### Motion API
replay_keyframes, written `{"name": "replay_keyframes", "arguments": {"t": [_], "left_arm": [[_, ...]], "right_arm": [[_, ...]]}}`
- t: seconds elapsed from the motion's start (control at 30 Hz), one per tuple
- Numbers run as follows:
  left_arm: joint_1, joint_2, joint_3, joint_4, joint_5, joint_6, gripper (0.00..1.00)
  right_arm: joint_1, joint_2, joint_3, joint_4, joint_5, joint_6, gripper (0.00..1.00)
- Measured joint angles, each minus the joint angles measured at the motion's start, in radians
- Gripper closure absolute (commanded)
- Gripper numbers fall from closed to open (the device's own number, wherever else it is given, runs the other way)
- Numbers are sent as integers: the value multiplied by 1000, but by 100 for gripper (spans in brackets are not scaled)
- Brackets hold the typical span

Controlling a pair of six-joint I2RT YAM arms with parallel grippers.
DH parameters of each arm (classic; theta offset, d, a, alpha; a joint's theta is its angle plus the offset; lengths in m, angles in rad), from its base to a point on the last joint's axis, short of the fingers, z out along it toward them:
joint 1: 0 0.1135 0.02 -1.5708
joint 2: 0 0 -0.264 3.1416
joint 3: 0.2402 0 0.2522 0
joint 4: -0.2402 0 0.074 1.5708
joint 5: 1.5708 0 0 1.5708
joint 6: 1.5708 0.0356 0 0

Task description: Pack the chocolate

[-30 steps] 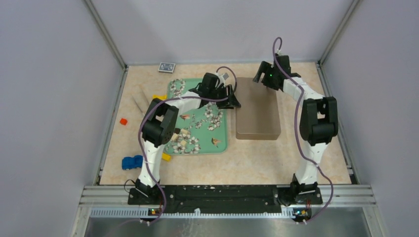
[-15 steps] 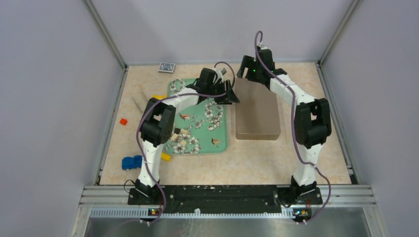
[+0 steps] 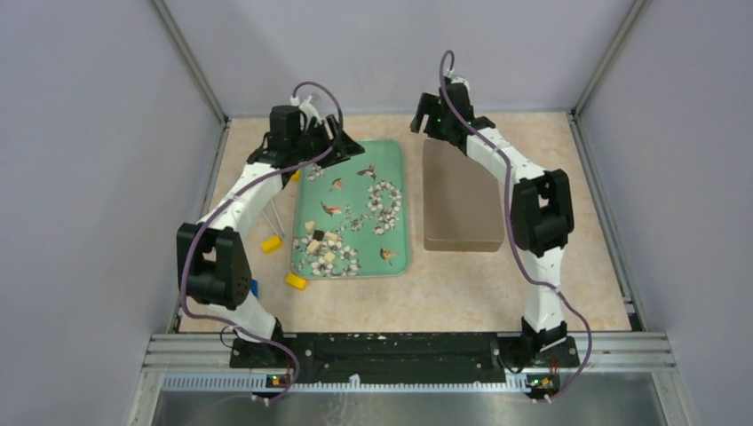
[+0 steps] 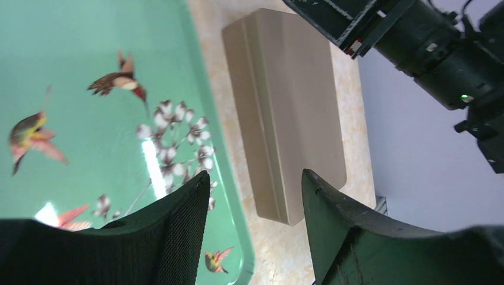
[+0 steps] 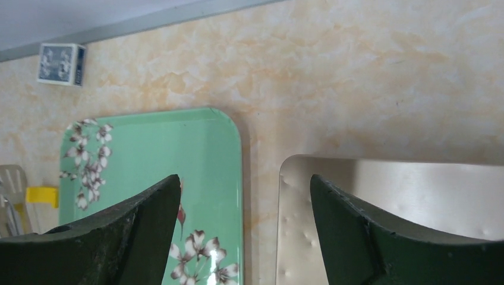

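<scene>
Several tiny chocolates, dark brown and tan, lie in a cluster at the near left of the green flower-print tray. A closed tan box lies to the right of the tray; it also shows in the left wrist view and the right wrist view. My left gripper is open and empty, raised over the tray's far left corner. My right gripper is open and empty above the box's far left corner. The chocolates are out of both wrist views.
Yellow blocks lie left of the tray and near its front corner. A blue toy peeks out behind the left arm. A small patterned card box sits at the far wall. Metal tongs lie left of the tray.
My left arm swung left, from the gap between tray and box to the tray's far left corner. My right gripper moved left along the box's far edge. The tray's middle and right part is now uncovered.
</scene>
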Motion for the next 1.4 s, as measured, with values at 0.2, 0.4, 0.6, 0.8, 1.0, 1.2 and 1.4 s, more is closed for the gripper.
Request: {"name": "replay_keyframes", "arguments": {"t": [0.2, 0.4, 0.6, 0.8, 1.0, 1.2, 1.4], "left_arm": [[60, -86, -98, -61, -40, 32, 36], [63, -129, -126, -141, -68, 77, 36], [63, -232, -132, -183, -114, 112, 34], [63, -367, -171, -184, -154, 135, 34], [63, -393, -217, -169, -165, 145, 34], [63, -362, -217, -170, -158, 146, 34], [63, -362, -217, -169, -156, 148, 34]], "right_arm": [[10, 148, 55, 3, -24, 19, 21], [24, 143, 107, -80, -47, 3, 20], [31, 48, 90, -101, -39, -29, 15], [-2, -115, -39, -53, 0, -71, 14], [-119, -88, -122, -25, 1, -67, 14], [-162, -10, -149, -19, -14, -48, 15], [-150, -136, -159, -95, 3, -67, 14]]}}
